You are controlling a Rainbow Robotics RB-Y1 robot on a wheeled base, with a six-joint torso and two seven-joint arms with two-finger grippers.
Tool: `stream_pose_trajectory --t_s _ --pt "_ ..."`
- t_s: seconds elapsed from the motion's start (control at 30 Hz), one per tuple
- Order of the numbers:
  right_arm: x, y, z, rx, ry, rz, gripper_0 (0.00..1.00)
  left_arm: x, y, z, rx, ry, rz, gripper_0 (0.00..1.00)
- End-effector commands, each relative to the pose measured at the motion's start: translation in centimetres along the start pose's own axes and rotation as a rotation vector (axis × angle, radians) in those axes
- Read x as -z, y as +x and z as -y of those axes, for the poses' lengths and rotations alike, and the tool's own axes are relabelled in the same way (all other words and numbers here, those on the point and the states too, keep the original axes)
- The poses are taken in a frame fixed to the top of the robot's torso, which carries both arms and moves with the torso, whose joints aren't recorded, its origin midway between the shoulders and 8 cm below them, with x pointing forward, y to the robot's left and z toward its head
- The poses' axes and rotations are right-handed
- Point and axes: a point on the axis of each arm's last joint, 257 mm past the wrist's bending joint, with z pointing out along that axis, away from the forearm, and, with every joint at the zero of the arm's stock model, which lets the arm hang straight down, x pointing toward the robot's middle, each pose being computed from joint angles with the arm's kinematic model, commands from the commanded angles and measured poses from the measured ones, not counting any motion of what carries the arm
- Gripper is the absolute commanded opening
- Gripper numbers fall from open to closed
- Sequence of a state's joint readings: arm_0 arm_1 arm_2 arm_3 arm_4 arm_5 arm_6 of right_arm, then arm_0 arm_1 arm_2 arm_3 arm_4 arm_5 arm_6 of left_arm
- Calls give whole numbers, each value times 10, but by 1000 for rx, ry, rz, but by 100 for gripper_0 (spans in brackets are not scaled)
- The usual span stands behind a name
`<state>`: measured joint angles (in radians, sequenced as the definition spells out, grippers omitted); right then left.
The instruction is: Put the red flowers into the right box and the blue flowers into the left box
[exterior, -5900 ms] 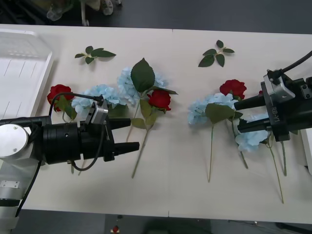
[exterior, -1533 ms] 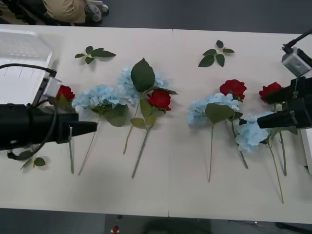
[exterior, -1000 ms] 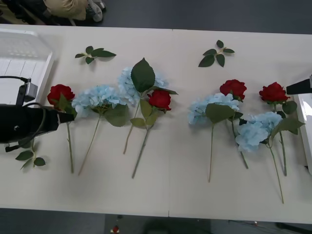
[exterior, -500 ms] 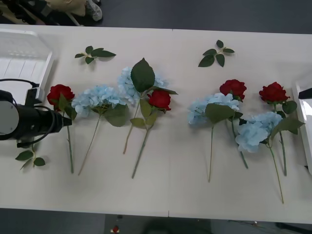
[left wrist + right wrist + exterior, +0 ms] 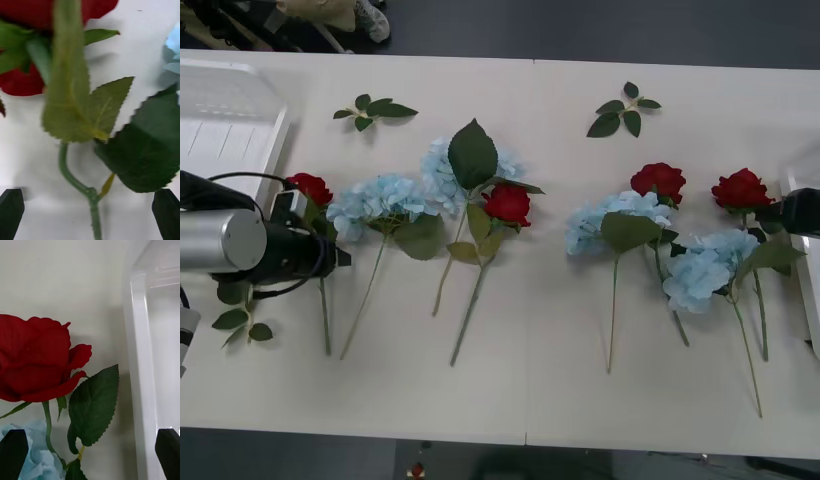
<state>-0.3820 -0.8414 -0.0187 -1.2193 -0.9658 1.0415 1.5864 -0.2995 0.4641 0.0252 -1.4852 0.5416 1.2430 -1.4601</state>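
Left gripper positioned over leftmost red rose stem on tabletop, fingers spread wide, right gripper beside right box, fingers spread wide over rightmost red rose stem.

The red flowers were deep crimson, on green stems with dark green, saw-edged leaves. The blue flowers were pale sky blue. The desk was plain cream. At nine o'clock the left box was translucent white; at three o'clock the right box was glossy white. Both grippers' fingers were black, and the left arm was silver and black.
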Motion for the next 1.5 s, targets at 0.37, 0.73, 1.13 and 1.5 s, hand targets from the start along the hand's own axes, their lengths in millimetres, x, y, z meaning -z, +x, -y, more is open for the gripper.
stream_pose_trajectory --t_s 0.37,0.73,1.13,1.5 --pt "-35 8 -10 -67 -20 56 95 -1 -6 -14 -134 -116 6 20" --pt "-38 12 -10 -88 -28 54 76 -6 -2 -18 -117 -113 -1 0" --pt "-29 7 1 -136 -31 50 0 36 -47 -33 -114 -106 95 0" --pt "44 -40 -9 -173 -145 51 0 143 -86 31 -140 324 164 0"
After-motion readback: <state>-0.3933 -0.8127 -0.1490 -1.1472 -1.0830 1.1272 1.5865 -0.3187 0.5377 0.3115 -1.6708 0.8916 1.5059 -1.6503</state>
